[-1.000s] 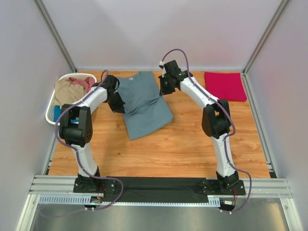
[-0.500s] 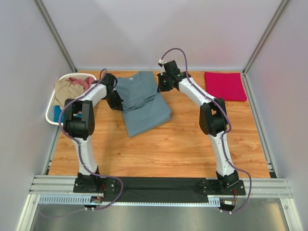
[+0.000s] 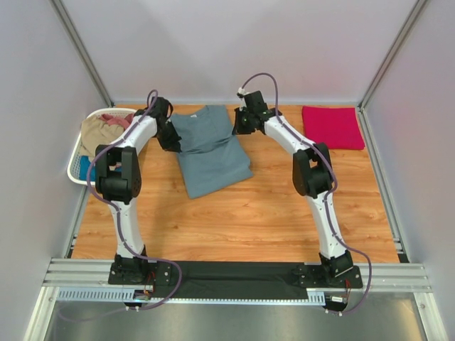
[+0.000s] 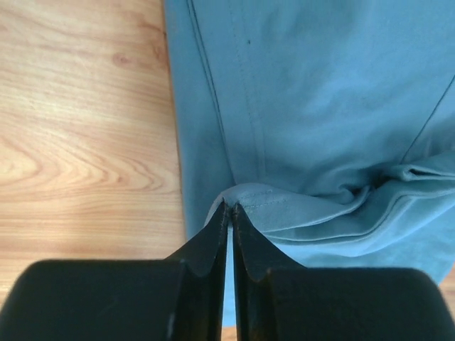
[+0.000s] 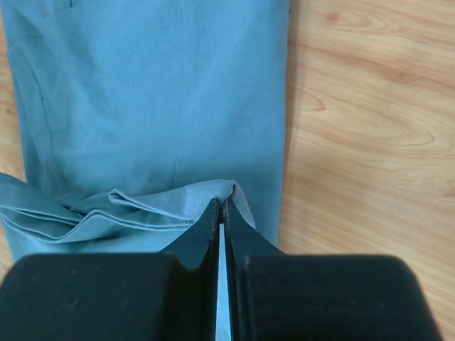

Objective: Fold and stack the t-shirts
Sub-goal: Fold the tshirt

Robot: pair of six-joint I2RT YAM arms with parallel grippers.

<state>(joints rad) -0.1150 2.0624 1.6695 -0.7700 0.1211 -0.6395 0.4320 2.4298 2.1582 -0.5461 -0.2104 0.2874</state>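
Wooden bench (image 3: pixel 270 213), pale walls around. Grey-blue t-shirt (image 3: pixel 211 153) lies partly folded at far middle of bench. Left pincer (image 4: pixel 230 207) clenched on raised fold at shirt's left edge. Right pincer (image 5: pixel 221 204) clenched on raised fold near shirt's right edge. Crimson t-shirt (image 3: pixel 332 126) folded flat at far right, well apart. White basket (image 3: pixel 73 169) at far left holds crumpled tan t-shirt (image 3: pixel 98 133), pink t-shirt (image 3: pixel 119 119), blue t-shirt (image 3: pixel 85 165).

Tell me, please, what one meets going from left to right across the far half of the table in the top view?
white laundry basket → left gripper → grey-blue t-shirt → right gripper → crimson-pink t-shirt
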